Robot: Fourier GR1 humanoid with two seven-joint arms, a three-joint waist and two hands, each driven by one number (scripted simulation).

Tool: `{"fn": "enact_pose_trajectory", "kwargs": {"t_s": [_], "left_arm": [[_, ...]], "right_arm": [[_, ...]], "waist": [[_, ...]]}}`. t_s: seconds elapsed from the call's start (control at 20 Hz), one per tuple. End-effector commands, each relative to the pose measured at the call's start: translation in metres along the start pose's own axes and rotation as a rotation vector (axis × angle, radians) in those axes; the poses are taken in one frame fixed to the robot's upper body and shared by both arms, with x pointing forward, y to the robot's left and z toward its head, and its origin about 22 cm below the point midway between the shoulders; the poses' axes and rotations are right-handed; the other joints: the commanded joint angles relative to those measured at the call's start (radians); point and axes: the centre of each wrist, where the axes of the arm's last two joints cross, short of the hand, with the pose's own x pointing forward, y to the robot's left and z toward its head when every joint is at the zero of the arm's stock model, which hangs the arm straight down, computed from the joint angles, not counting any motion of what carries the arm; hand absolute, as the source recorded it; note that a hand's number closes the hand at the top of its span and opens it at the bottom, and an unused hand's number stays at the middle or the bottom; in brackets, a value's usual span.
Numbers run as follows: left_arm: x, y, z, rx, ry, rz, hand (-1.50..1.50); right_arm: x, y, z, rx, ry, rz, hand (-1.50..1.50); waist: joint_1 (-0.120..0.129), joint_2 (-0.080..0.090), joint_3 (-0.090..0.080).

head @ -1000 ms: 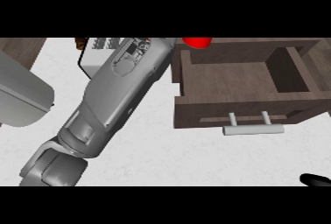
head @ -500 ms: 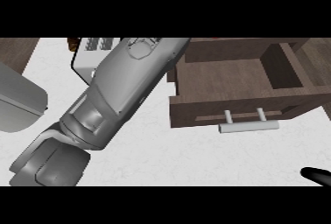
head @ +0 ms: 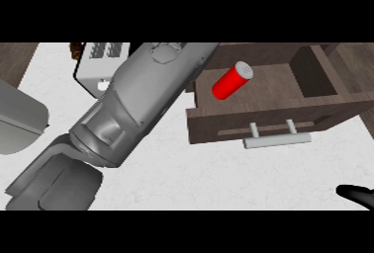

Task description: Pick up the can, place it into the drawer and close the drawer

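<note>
Head view: can tilted in the open drawer, drawer not yet closed.

Tilted inside the drawer [head: 321, 116], one end raised, is the red can [head: 231, 84], clear of any hand, so placing looks done and closing remains. A pale handle [head: 276, 141] faces the white worktop [head: 219, 178], likely the part to push. Reaching up past the drawer's left edge, the left forearm [head: 139, 99] leaves its hand out of view. Only dark fingertips of the right hand [head: 358, 195] show at the lower right; I cannot tell its state.

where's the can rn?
In the head view, the red can is tilted inside the open drawer, upper centre-right, beside the grey forearm and above the drawer handle.
</note>
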Motion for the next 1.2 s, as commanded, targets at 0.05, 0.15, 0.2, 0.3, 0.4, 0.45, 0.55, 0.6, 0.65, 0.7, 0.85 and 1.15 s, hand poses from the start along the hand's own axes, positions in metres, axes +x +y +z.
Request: {"fn": "enact_pose_trajectory", "kwargs": {"t_s": [0.05,0.15,0.2,0.3,0.4,0.45,0.55,0.6,0.65,0.7,0.85,1.15], "left_arm": [[0.007,-0.005,0.002,0.088,-0.016,-0.006,-1.50],[-0.003,-0.002,0.000,0.076,-0.020,-0.012,-1.50],[-0.008,-0.001,0.000,0.067,-0.015,0.000,-1.50],[-0.008,0.001,-0.002,0.088,-0.015,0.009,-1.50],[0.005,-0.004,0.001,0.083,-0.005,0.036,-1.50],[0.003,-0.002,-0.001,0.083,-0.015,0.056,-1.50],[0.012,-0.005,0.000,0.082,-0.023,0.057,-1.50],[0.005,-0.001,-0.002,0.059,-0.003,0.090,-1.50],[0.010,-0.002,-0.003,0.080,0.008,0.077,-1.50],[-0.007,0.002,-0.001,0.052,-0.004,0.107,-1.50],[0.013,-0.005,0.001,0.058,-0.017,0.124,-1.50],[-0.002,0.002,-0.004,0.051,-0.033,0.128,-1.50]], "right_arm": [[0.003,0.002,-0.007,0.026,-0.013,0.015,-1.50],[0.005,-0.001,-0.013,0.047,-0.043,0.082,-1.50],[0.002,0.001,-0.009,0.060,-0.051,0.107,-1.50],[0.012,0.005,-0.005,0.075,-0.070,0.128,-1.50],[0.018,0.013,-0.023,0.102,-0.120,0.168,-1.50],[0.019,0.012,-0.017,0.093,-0.124,0.190,-1.50],[0.025,0.021,-0.025,0.115,-0.188,0.249,-1.50],[0.015,0.014,-0.023,0.129,-0.173,0.319,-1.50],[0.015,0.022,-0.024,0.150,-0.180,0.329,-1.50],[0.013,0.014,-0.039,0.129,-0.176,0.385,-1.50],[0.006,0.041,-0.043,0.169,-0.206,0.490,-1.50],[-0.018,0.062,-0.056,0.213,-0.220,0.669,-1.50]], "waist": [[-0.028,0.004,0.001],[-0.027,0.010,0.001],[-0.011,0.006,0.000],[-0.016,0.007,0.000],[-0.010,0.007,0.000],[-0.004,0.006,-0.001],[-0.011,0.013,0.000],[0.008,0.011,-0.001],[0.006,0.011,0.000],[0.020,0.010,-0.001],[0.026,0.012,-0.001],[0.061,0.004,-0.002]]}}
